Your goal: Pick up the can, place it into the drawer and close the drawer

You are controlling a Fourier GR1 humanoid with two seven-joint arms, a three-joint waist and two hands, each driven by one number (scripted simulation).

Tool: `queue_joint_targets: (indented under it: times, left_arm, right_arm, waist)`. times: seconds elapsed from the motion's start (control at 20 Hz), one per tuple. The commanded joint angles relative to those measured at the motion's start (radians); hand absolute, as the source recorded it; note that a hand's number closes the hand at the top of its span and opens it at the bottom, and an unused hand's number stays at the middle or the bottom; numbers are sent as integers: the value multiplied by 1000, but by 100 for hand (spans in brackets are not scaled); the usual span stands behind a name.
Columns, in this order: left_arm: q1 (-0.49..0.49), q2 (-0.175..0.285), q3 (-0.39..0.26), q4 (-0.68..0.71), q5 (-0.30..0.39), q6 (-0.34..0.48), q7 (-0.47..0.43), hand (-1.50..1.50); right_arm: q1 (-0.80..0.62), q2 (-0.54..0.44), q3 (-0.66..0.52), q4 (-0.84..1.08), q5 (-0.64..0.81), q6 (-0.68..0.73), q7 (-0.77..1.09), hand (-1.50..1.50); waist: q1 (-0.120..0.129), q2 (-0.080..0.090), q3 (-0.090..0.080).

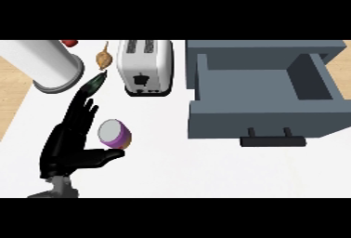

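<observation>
Lower left of the frame: the left hand (68, 144), black, on a grey forearm entering from the bottom edge. Fingers (81, 114) straight and pointing toward the top of the frame, thumb (103, 158) spread out to the right. Released, not closed around anything.

In the angle between the fingers and the thumb: the can (114, 133), with purple wall and pale top, standing on the white counter (171, 172). Just right of the fingers, just above the thumb. Not possible to tell whether touching the hand or only very near to it.

Just above the fingertips: a dark green long vegetable (94, 83), lying slanted, with the lower end near the fingertips. A little higher: a small tan bulb (104, 57) with a thin stalk pointing up. In the upper left corner: a big white cylinder (51, 65) on a round grey base. Beside it, at the top edge: a small red thing (69, 42), mostly cut off.

Upper middle of the frame: a white toaster (145, 67) with two slots on top and a dark lever on the front side.

Right half of the frame: the grey drawer (254, 125), pulled out toward the bottom of the frame, with a dark handle (272, 141) on the front panel. Well apart from the can, which stands on the counter to the left of it and not inside.
</observation>
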Motion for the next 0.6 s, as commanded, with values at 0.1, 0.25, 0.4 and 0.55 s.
queue_joint_targets:
  times: [0.1,0.25,0.4,0.55]
  left_arm:
    - [-44,5,49,179,-11,10,-110,-150]
    - [-4,28,69,189,-2,-19,-171,-150]
    - [-87,44,112,312,-7,3,-210,-150]
    - [53,14,60,248,-27,-20,-268,-150]
  right_arm:
    - [40,27,-43,-29,-34,59,7,-150]
    - [-11,45,-20,-32,16,26,34,-150]
    - [-36,22,-40,23,0,57,14,-150]
    - [12,62,-67,-27,-7,84,13,-150]
  waist:
    - [-1,0,0]
    - [3,0,0]
    - [1,1,0]
    - [3,-1,0]
